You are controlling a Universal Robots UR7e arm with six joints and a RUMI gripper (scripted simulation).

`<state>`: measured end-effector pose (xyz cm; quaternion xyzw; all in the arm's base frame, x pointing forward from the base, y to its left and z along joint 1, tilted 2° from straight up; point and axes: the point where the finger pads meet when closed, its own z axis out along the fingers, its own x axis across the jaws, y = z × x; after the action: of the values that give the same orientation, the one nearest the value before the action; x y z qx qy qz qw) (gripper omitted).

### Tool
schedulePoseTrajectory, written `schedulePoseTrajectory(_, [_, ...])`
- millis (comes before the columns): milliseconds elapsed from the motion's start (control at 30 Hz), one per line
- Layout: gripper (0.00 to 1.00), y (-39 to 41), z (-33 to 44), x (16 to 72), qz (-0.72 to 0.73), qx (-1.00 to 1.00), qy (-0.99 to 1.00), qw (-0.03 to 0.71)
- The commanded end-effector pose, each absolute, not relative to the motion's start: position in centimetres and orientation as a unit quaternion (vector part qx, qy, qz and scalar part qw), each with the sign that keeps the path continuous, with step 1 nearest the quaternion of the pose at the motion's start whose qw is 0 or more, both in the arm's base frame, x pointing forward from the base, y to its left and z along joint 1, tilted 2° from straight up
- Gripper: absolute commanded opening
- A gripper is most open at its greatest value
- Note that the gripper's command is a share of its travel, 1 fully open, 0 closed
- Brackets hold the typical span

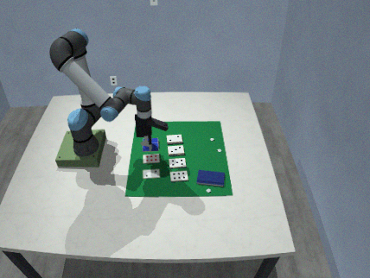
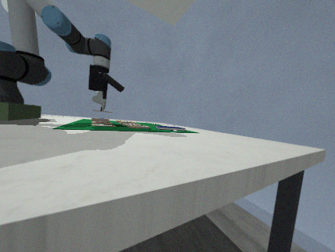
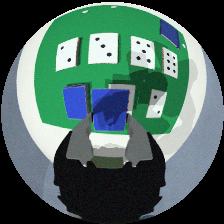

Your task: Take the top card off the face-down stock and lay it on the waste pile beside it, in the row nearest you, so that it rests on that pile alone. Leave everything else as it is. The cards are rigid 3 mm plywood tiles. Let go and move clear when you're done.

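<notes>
The gripper [image 3: 110, 131] is clenched on a blue-backed card [image 3: 110, 109], carried flat above the green mat [image 1: 203, 129]. Released off-centre, it could bridge onto the stock [image 3: 76, 101] at nine o'clock of it in the wrist view. The card juts forward from between the jaws toward twelve o'clock.

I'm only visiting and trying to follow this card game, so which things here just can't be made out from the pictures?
- Face of the blue card held by the gripper: only its back shows, in every view.
- Card values in the exterior view: the mat is seen almost edge-on.
- Small white specks on the mat, top view: too small to identify.
</notes>
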<state>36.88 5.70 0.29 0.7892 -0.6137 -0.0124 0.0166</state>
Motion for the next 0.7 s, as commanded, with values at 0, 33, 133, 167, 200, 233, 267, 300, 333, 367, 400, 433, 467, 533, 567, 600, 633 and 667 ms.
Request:
schedulePoseTrajectory(0, [0.38, 3.7, 0.35, 37.65, -0.011, 0.792, -0.61, 0.015])
schedulePoseTrajectory(33, [0.38, 3.45, 0.35, 37.71, -0.011, 0.792, -0.61, 0.015])
schedulePoseTrajectory(133, [0.38, 2.96, 0.35, 37.83, -0.011, 0.793, -0.609, 0.015])
schedulePoseTrajectory(167, [0.38, 2.87, 0.35, 37.85, -0.011, 0.793, -0.609, 0.015])
schedulePoseTrajectory(200, [0.38, 2.82, 0.35, 37.85, -0.011, 0.793, -0.609, 0.015])
schedulePoseTrajectory(233, [0.38, 2.8, 0.32, 37.81, -0.012, 0.793, -0.609, 0.015])
schedulePoseTrajectory(267, [0.38, 2.8, 0.32, 37.81, -0.012, 0.793, -0.609, 0.015])
schedulePoseTrajectory(300, [0.38, 2.8, 0.32, 37.81, -0.012, 0.793, -0.609, 0.015])
schedulePoseTrajectory(333, [0.38, 2.81, 0.3, 37.74, -0.012, 0.793, -0.609, 0.015])
schedulePoseTrajectory(367, [0.38, 2.82, 0.3, 37.73, -0.012, 0.793, -0.609, 0.015])
schedulePoseTrajectory(400, [0.38, 2.85, 0.31, 37.73, -0.012, 0.793, -0.609, 0.015])
schedulePoseTrajectory(433, [0.38, 2.87, 0.31, 37.73, -0.012, 0.793, -0.609, 0.015])
schedulePoseTrajectory(467, [0.38, 2.88, 0.31, 37.73, -0.012, 0.793, -0.609, 0.015])
schedulePoseTrajectory(533, [0.38, 2.88, 0.31, 37.73, -0.012, 0.793, -0.609, 0.015])
schedulePoseTrajectory(567, [0.38, 2.88, 0.31, 37.73, -0.012, 0.793, -0.609, 0.015])
schedulePoseTrajectory(600, [0.38, 2.88, 0.31, 37.73, -0.012, 0.793, -0.609, 0.015])
schedulePoseTrajectory(633, [0.38, 2.88, 0.31, 37.73, -0.012, 0.793, -0.609, 0.015])
schedulePoseTrajectory(667, [0.38, 2.88, 0.31, 37.73, -0.012, 0.793, -0.609, 0.015])
